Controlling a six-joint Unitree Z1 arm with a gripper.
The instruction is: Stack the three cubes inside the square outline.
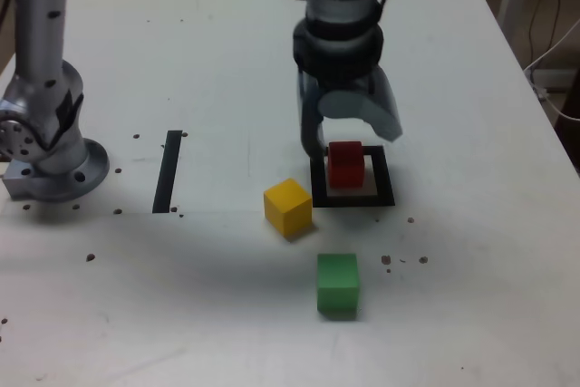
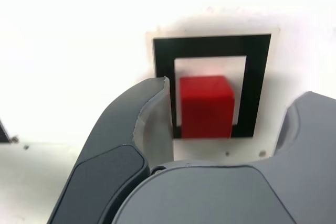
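The red cube (image 1: 345, 163) (image 2: 206, 106) rests on the white middle of the square outline (image 1: 386, 195) (image 2: 210, 44). My gripper (image 1: 349, 140) (image 2: 233, 93) hangs over it, open, with a jaw on either side of the cube and a gap showing between each jaw and the cube. In front of the outline, toward the exterior view's left, the yellow cube (image 1: 288, 207) lies on the table. The green cube (image 1: 338, 284) sits nearer the camera, below the outline in the exterior view.
A narrow black strip (image 1: 168, 171) is stuck to the table at the exterior view's left. The arm's metal base (image 1: 50, 156) stands further left. Small dark specks dot the white table (image 1: 471, 296). Cables hang past the table's right edge (image 1: 553, 61).
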